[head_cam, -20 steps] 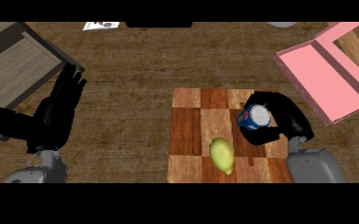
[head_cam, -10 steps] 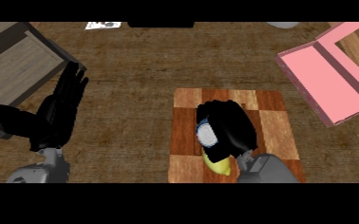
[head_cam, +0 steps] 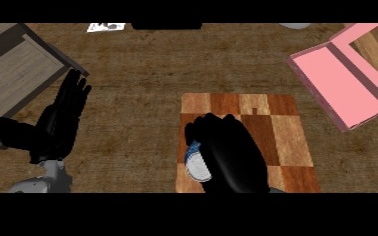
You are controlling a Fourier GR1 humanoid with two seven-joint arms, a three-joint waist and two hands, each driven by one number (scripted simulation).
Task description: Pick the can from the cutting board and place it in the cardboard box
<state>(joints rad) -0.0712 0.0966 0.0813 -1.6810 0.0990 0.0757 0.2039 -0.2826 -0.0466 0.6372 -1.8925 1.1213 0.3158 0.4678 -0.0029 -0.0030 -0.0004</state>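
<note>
Can [head_cam: 196,164] in curled right hand [head_cam: 230,155] at cutting board [head_cam: 284,130] left edge.

Brown wood-grain desk [head_cam: 148,70] across the whole view. At the far edge, a white paper scrap [head_cam: 105,27], beside it a black flat object [head_cam: 167,26], and toward the right a pale grey round thing [head_cam: 297,25], cut off.

light: dim, even | shadows: faint | glare: none | edges: perhaps soft
</note>
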